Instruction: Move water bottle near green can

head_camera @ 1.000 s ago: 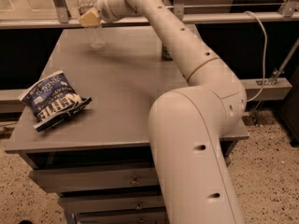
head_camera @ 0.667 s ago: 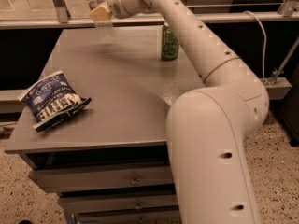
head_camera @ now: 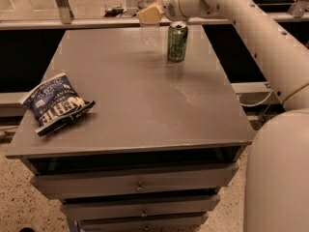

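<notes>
The clear water bottle (head_camera: pixel 149 21) is at the far edge of the grey table (head_camera: pixel 135 95), just left of the green can (head_camera: pixel 177 41). My gripper (head_camera: pixel 150 14) is shut on the water bottle around its upper part; the bottle's cap is cut off at the top of the view. The bottle's base sits at or just above the table top; I cannot tell which. The green can stands upright with a silver top, a short gap to the right of the bottle.
A blue chip bag (head_camera: pixel 55 103) lies near the table's left front edge. My white arm (head_camera: pixel 251 28) reaches in from the right, over the table's far right corner. Drawers (head_camera: pixel 140 187) are below the table top. A metal rail runs behind the table.
The gripper has carried the water bottle to the right along the far edge of the table, bringing it close to the green can. The arm has swung rightward, uncovering the can.
</notes>
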Robot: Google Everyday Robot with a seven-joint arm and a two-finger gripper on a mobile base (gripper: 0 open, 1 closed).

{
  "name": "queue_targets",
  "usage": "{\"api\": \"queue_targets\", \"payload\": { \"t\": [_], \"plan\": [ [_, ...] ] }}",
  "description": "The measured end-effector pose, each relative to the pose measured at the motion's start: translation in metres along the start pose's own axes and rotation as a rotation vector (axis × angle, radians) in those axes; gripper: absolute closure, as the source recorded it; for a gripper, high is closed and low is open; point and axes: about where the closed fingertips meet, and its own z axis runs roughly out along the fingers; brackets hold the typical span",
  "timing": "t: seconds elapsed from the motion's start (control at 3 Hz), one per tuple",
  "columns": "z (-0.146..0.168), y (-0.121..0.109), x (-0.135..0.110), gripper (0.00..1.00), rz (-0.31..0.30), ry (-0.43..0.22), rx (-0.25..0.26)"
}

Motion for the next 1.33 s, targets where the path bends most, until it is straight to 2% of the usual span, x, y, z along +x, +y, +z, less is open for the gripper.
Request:
{"api": "queue_targets", "payload": {
  "t": [0.33, 1.0, 1.33],
  "plan": [
    [0.000, 0.000, 0.000, 1.00, 0.000, 0.000, 0.000],
    [-0.016, -0.049, -0.035, 1.00, -0.040, -0.105, 0.080],
    [-0.056, -0.093, -0.042, 1.00, -0.047, -0.119, 0.205]
  ]
}}
